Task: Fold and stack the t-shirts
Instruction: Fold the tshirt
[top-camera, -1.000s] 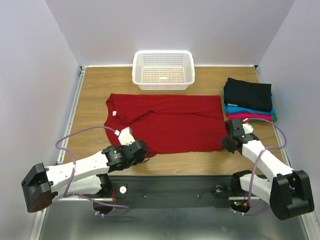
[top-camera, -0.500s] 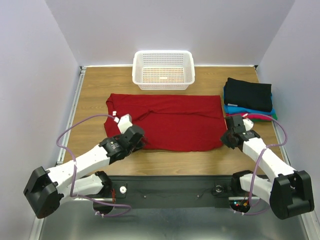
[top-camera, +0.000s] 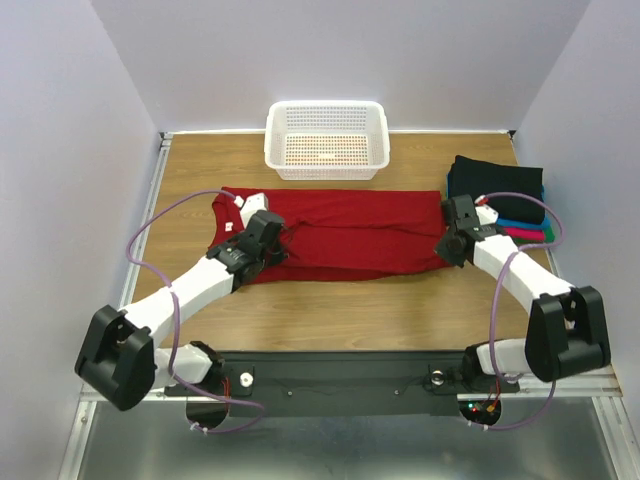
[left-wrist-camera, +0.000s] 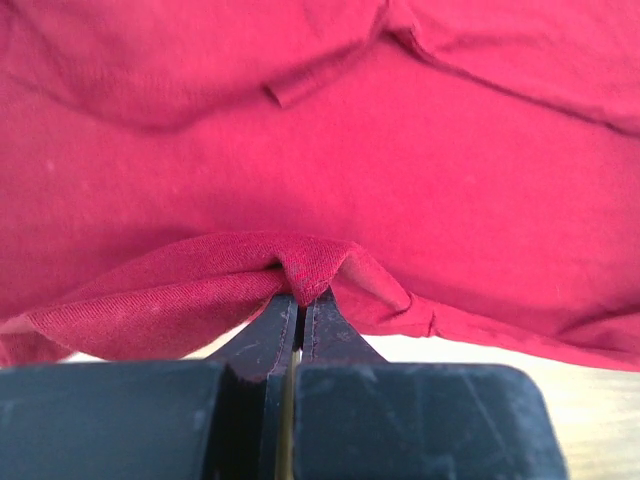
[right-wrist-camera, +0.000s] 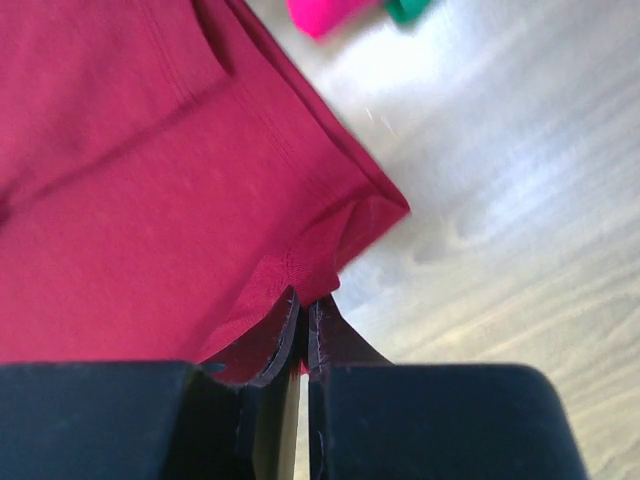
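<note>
The dark red t-shirt (top-camera: 350, 232) lies across the middle of the wooden table, its near half just starting to be folded up over the far half. My left gripper (top-camera: 268, 240) is shut on the shirt's near hem at the left; the wrist view shows red cloth (left-wrist-camera: 300, 270) pinched between the fingers. My right gripper (top-camera: 450, 240) is shut on the near hem at the right corner (right-wrist-camera: 300, 275). A stack of folded t-shirts (top-camera: 497, 190), black on top with blue, magenta and green beneath, sits at the right.
A white perforated basket (top-camera: 327, 139) stands at the back centre, just beyond the red shirt. Bare wooden table (top-camera: 380, 310) lies between the shirt and the arm bases. Grey walls close in both sides.
Both grippers have carried the near hem away from the bases toward the basket, starting to fold the red shirt's near half over its far half.
</note>
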